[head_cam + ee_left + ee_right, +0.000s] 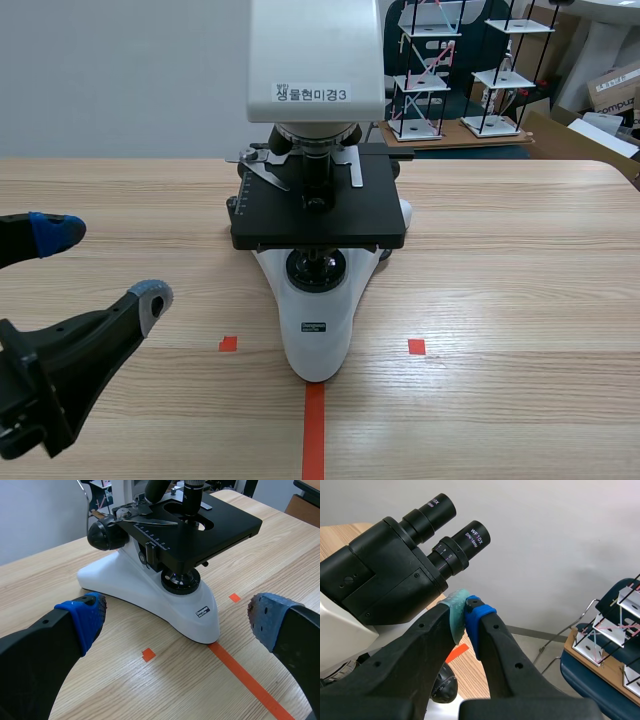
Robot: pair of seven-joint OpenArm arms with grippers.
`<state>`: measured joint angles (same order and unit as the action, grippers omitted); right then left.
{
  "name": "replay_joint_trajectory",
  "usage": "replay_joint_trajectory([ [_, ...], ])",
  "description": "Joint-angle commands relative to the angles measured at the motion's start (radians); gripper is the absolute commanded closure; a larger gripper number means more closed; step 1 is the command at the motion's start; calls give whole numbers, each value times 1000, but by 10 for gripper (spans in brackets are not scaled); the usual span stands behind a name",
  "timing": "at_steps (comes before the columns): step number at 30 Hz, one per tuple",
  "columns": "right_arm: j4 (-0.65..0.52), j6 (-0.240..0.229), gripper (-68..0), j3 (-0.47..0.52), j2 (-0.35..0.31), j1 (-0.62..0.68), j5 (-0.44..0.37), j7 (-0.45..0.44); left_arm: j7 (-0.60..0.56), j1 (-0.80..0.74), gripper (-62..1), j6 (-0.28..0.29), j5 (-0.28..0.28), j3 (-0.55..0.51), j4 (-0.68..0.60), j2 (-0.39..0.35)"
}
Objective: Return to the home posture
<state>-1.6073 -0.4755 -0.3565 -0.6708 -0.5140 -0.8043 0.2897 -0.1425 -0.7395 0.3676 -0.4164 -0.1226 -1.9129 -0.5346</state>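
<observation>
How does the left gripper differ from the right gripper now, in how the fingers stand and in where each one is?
The left black two-fingered gripper is open, fingers wide apart; the right black two-fingered gripper is shut, pads meeting on nothing. The left one hangs low over the wooden table before the white microscope base; the right one sits high beside the black eyepieces. Both hold nothing.
</observation>
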Motion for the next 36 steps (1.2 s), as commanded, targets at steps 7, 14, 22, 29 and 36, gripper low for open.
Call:
replay_joint_trajectory([
  [7,-20,7,-2,17,-5,-12,-11,-26,-16,-5,-594,-6,-6,-2,-13,0],
  [14,-20,7,-2,17,-5,-12,-11,-26,-16,-5,-594,-6,-6,-2,-13,0],
  [22,-21,7,-44,17,-6,-1,-11,-34,-16,-5,-594,-6,-6,-2,-13,0],
  [29,-79,3,-137,75,-69,124,-10,-130,-16,-5,-594,-6,-6,-2,-13,0],
  [36,-204,3,-356,265,-133,435,-7,-262,-16,-5,-594,-6,-6,-2,-13,0],
])
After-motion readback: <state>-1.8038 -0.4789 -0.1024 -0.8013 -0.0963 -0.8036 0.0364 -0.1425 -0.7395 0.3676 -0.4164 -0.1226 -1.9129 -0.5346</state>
